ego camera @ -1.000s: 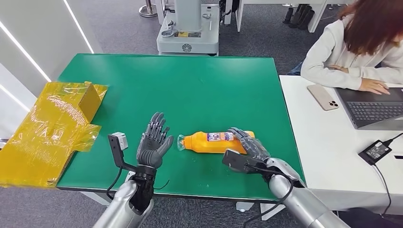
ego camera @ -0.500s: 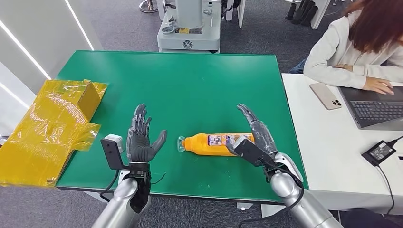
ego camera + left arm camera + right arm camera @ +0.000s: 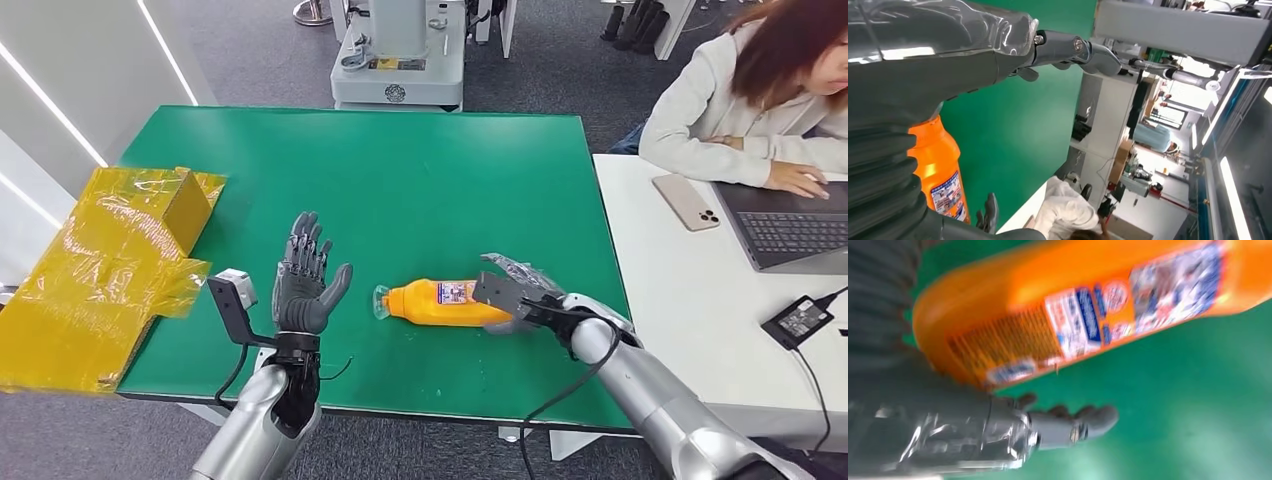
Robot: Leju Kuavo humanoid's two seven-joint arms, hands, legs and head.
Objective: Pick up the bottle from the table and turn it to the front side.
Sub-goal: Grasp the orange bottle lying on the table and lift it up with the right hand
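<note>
Right hand (image 3: 520, 292) at base end of bottle (image 3: 440, 302); grip not confirmed, fingers beside base in blurred wrist view. Bottle lies flat on green table (image 3: 420, 180) near front edge, long axis along that edge, cap toward left hand (image 3: 305, 285). Left hand upright, fingers spread, empty, likely waiting to receive.

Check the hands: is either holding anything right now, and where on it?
Left hand holds nothing, fingers spread. Right hand is at the base end of the orange bottle, which lies on the table; whether it grips cannot be told.
</note>
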